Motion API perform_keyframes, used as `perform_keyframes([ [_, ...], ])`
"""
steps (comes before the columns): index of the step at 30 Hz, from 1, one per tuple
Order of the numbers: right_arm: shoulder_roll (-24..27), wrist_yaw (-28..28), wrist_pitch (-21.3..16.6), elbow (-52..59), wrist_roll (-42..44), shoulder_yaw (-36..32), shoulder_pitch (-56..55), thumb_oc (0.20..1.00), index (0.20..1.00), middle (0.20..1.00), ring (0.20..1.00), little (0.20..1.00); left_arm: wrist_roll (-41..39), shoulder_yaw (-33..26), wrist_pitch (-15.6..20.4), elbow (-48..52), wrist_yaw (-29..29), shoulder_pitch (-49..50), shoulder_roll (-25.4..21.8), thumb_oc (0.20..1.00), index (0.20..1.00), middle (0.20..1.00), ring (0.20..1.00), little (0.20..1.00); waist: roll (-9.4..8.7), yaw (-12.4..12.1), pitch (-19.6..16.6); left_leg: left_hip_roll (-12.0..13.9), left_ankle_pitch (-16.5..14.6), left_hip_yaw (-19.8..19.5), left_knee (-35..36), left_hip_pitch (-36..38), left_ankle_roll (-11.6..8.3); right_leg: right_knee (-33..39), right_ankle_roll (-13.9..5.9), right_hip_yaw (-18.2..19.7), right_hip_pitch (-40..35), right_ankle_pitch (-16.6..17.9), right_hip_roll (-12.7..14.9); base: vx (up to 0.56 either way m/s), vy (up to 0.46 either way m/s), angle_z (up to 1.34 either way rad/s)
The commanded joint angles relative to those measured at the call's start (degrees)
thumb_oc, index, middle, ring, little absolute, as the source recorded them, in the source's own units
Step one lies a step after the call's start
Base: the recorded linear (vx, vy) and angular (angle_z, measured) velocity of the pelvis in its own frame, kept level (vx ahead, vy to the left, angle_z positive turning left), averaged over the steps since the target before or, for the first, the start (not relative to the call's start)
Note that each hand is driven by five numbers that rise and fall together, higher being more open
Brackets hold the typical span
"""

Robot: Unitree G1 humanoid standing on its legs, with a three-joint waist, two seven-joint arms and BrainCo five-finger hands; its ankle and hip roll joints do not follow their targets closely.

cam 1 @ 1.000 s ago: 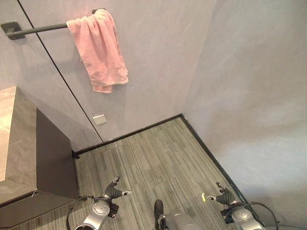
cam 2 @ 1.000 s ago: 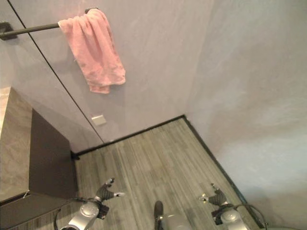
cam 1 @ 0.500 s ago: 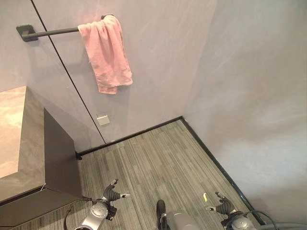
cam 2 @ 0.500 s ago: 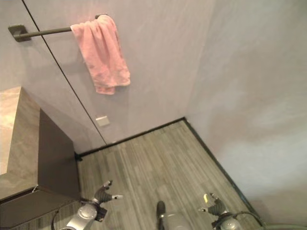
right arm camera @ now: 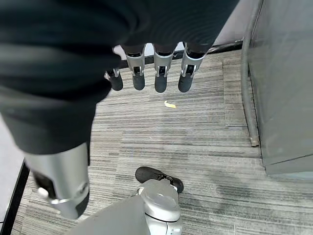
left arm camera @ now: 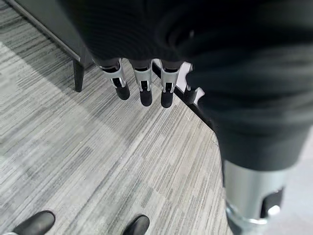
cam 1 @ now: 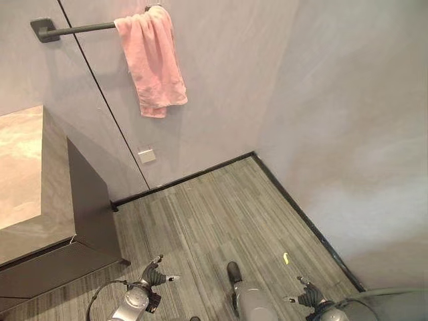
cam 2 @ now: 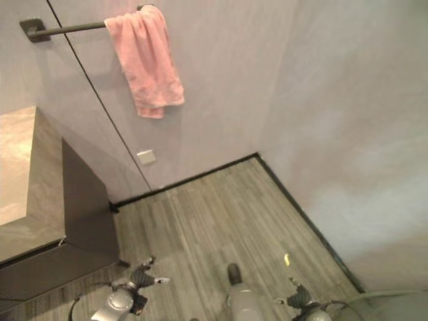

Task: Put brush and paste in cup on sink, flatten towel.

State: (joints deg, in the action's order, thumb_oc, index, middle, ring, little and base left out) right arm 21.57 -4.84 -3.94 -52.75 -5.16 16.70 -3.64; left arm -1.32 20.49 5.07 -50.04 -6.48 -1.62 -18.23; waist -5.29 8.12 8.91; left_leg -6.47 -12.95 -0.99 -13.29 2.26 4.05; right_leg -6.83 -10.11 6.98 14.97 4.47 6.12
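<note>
Towel [cam 1: 152,57] hangs bunched at the right end of a wall rail [cam 1: 80,28], high above and well apart from both hands in the left eye view. Left hand [cam 1: 155,273] and right hand [cam 1: 307,295] hang low over the floor. Left wrist view: fingers [left arm camera: 141,88] straight, relaxed, empty. Right wrist view: fingers [right arm camera: 156,73] likewise straight and empty. Flattening likely calls for stepping closer, raising both hands, and drawing the cloth leftward along the rail.
</note>
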Motion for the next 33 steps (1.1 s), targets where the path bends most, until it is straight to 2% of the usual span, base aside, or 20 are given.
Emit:
perform_keyframes([
  [1,1.94,-0.8,-1.1,1.19,-0.45,0.37,3.13,1.0,1.0,1.0,1.0,1.0,0.07,-1.99,1.88,2.53,-1.3,-1.15,-1.35,1.0,1.0,1.0,1.0,1.0,0.42,-0.87,0.09,-3.63,0.66,-0.45,4.61,4.32,-0.45,-3.31,-1.15,-2.76,2.94,10.96,0.12,0.02,-0.055,0.0],
  [2,2.05,-0.97,-1.01,1.38,-0.79,0.42,3.69,1.0,1.0,1.0,1.0,1.0,-0.39,-2.15,1.89,2.96,-1.51,-1.16,-1.28,1.0,1.0,1.0,1.0,1.0,0.29,-1.46,-0.05,-3.25,0.54,0.12,5.04,4.98,-0.38,-4.05,-1.15,-6.63,3.37,11.25,0.92,0.03,-0.044,0.0],
  [3,2.14,-1.03,-0.97,1.66,-0.84,0.46,3.94,1.0,1.0,1.0,1.0,1.0,-0.63,-2.2,1.89,3.4,-1.48,-1.13,-1.31,1.0,1.0,1.0,1.0,1.0,0.21,-1.53,-0.02,-3.07,0.54,0.27,5.27,5.26,-0.47,-4.05,-1.25,-8.08,3.38,11.55,1.32,0.04,-0.057,-0.01],
  [8,2.36,-1.13,-1.06,2.49,-1.06,0.41,3.85,1.0,1.0,1.0,1.0,1.0,-0.52,-2.1,1.77,3.24,-1.38,-1.13,-1.14,1.0,1.0,1.0,1.0,1.0,0.02,-1.29,-0.33,-2.61,0.22,-0.67,5.43,5.84,-0.74,-4.31,-1.22,-9.23,3.23,11.39,1.53,0.04,-0.041,0.06],
  [10,2.29,-1.04,-1.07,2.98,-1.18,0.56,3.49,1.0,1.0,1.0,1.0,1.0,-0.39,-2.15,1.74,2.86,-1.33,-1.06,-1.08,1.0,1.0,1.0,1.0,1.0,0.08,-1.28,-0.2,-2.41,0.11,-0.75,5.37,6.1,-0.99,-3.65,-0.9,-9.61,2.99,9.97,1.6,0.04,-0.046,0.19],
  [11,2.04,-1.11,-0.93,2.36,-1.88,1.01,3.69,1.0,1.0,1.0,1.0,1.0,-0.4,-2.52,1.57,2.55,-1.5,-0.95,-1.01,1.0,1.0,1.0,1.0,1.0,0.17,-1.95,-0.26,-1.96,-0.07,0.01,5.9,6.56,-0.92,-4.24,-0.68,-12.32,3.41,9.83,2.17,0.04,-0.05,0.05],
  [15,2.06,-1.1,-0.85,2.87,-2.2,1.23,3.27,1.0,1.0,1.0,1.0,1.0,-0.7,-2.54,1.51,2.44,-1.26,-0.6,-0.96,1.0,1.0,1.0,1.0,1.0,0.09,-1.75,-0.12,-1.64,-0.17,-0.41,5.92,6.76,-1.09,-4.73,-0.68,-11.91,3.68,9.63,1.86,0.04,-0.047,-0.04],
  [21,2.81,-1.61,-0.93,3.57,-2.28,0.48,2.41,1.0,1.0,1.0,1.0,1.0,-0.42,-1.88,1.5,2.73,-1.2,-0.81,-1.05,1.0,1.0,1.0,1.0,1.0,0.5,-1.18,-0.23,-0.18,-0.39,-0.81,7.42,7.95,-1.45,-5.99,0.11,-12.12,4.82,6.89,0.93,0.05,-0.055,0.0],
  [24,3.43,-2.41,-0.74,4.51,-2.59,-0.27,2.17,1.0,1.0,1.0,1.0,1.0,-2.82,-2.3,1.52,4.89,-1.21,-0.73,-0.94,1.0,1.0,1.0,1.0,1.0,0.78,-0.9,0.02,0.11,-0.96,-0.94,6.81,8.02,-1.59,-7.22,0.28,-11.61,5.49,5.79,0.68,0.05,-0.021,-0.01],
  [33,5.47,-4.48,-0.33,5.03,-3.46,-1.36,3.98,1.0,1.0,1.0,1.0,1.0,-4.13,-0.19,1.63,9.04,-1.58,-3.03,-0.98,1.0,1.0,1.0,1.0,1.0,2.0,-0.57,3.55,-0.39,-4.26,-1.6,-0.52,4.04,-2.06,-18.86,0.95,-11.36,11.26,0.94,2.42,0.01,-0.002,0.25],
])
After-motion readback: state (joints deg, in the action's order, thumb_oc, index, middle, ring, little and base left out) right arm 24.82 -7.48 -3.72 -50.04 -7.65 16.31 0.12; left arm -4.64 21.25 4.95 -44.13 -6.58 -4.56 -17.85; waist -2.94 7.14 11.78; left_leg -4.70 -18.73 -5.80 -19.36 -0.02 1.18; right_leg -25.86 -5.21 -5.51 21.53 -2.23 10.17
